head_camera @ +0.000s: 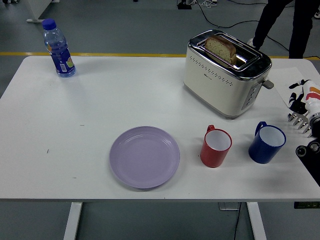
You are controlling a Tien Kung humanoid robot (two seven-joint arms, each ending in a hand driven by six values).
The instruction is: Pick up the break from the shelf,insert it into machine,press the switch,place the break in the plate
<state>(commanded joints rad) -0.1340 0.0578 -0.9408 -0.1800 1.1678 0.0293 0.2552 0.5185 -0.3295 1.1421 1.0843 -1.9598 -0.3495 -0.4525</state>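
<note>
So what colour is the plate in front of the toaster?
Pale lilac, plain with no pattern; the plate shows clearly in the head view, empty on the white table.

A white table (100, 100) with white legs fills most of the view. Behind it, toward 12 o'clock, lies a grey floor (130, 25) with a yellow line (125, 54) along the table's far edge. Black cables (240, 22) run at 1 o'clock, beside a person's dark legs (280, 20). White furniture (40, 10) stands at 11 o'clock.
</note>
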